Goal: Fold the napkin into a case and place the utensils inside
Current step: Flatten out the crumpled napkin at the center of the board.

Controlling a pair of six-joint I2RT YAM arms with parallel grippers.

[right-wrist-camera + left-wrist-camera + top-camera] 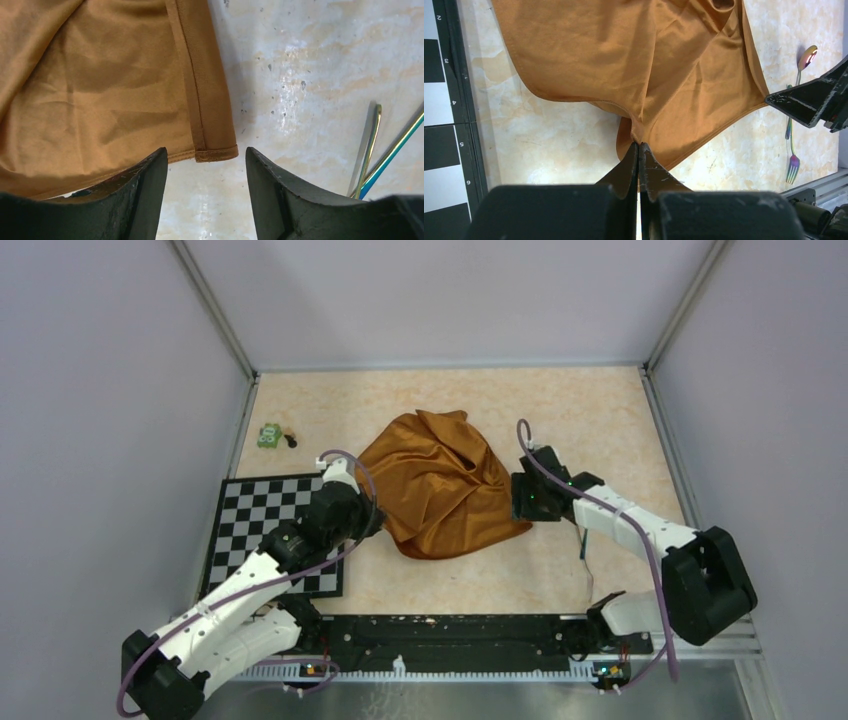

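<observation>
Looking down from above, the rust-orange, wrinkled cloth napkin lies bunched between both arms: right of the left pincer, left of the right pincer. Both arms reach forward, the left raised and the right low, wrists turned inward toward the cloth.

From the left wrist, the left pincer is clenched on a gathered fold of the napkin's near edge, cloth spreading away ahead. The slim, iridescent metal utensils lie well to its right, beyond the right pincer.

From the right wrist, the right pincer stands released, the napkin's hemmed corner just ahead between its tips, hem running straight away. This arm looks nearer that corner; a short advance and close should take it.
</observation>
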